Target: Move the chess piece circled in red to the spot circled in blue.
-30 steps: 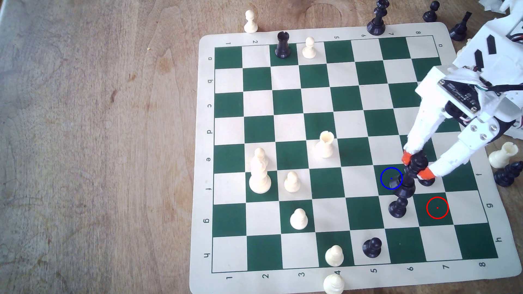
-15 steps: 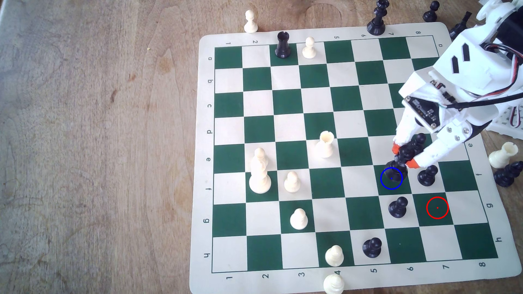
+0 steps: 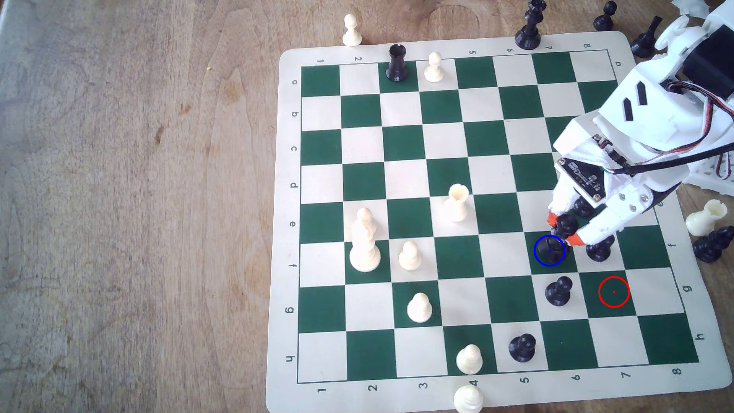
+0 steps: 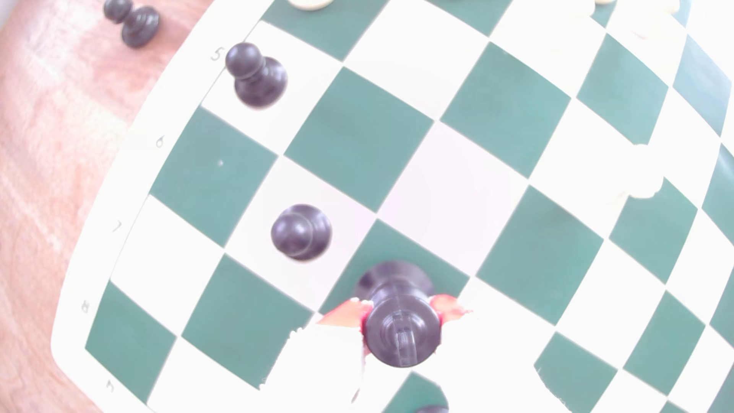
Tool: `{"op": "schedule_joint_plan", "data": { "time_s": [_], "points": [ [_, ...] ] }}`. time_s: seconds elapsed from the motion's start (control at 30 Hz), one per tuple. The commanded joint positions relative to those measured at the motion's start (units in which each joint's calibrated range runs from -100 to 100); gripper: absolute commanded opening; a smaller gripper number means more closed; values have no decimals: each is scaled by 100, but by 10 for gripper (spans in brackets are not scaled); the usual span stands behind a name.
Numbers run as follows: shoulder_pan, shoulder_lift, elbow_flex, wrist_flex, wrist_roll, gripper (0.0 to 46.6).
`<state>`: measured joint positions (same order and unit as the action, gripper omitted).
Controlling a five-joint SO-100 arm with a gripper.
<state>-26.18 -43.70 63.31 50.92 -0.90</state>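
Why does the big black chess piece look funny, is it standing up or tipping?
Standing up. The chess piece has its base in the blue ring, head only seeming off to one side from the camera's angle, pinched by the gripper.

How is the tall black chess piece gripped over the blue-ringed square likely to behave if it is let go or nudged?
The chess piece is tall over a round base, so a nudge high up could tip it. Its glossy surface may slip between the tool's orange fingertips. Once toppled, it would probably roll toward the nearby black pawn.

White plastic arm (image 3: 651, 103); orange fingertips (image 3: 552, 219); black slots, silver screws, red-black cables
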Motion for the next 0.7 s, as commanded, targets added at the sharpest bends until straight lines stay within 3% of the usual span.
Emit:
{"op": "schedule_joint_plan", "data": {
  "time_s": [0.0,0.67],
  "points": [
    [33,-45,-48,-137,15,18],
    [56,-28,224,-325,39,21]
  ]
}}
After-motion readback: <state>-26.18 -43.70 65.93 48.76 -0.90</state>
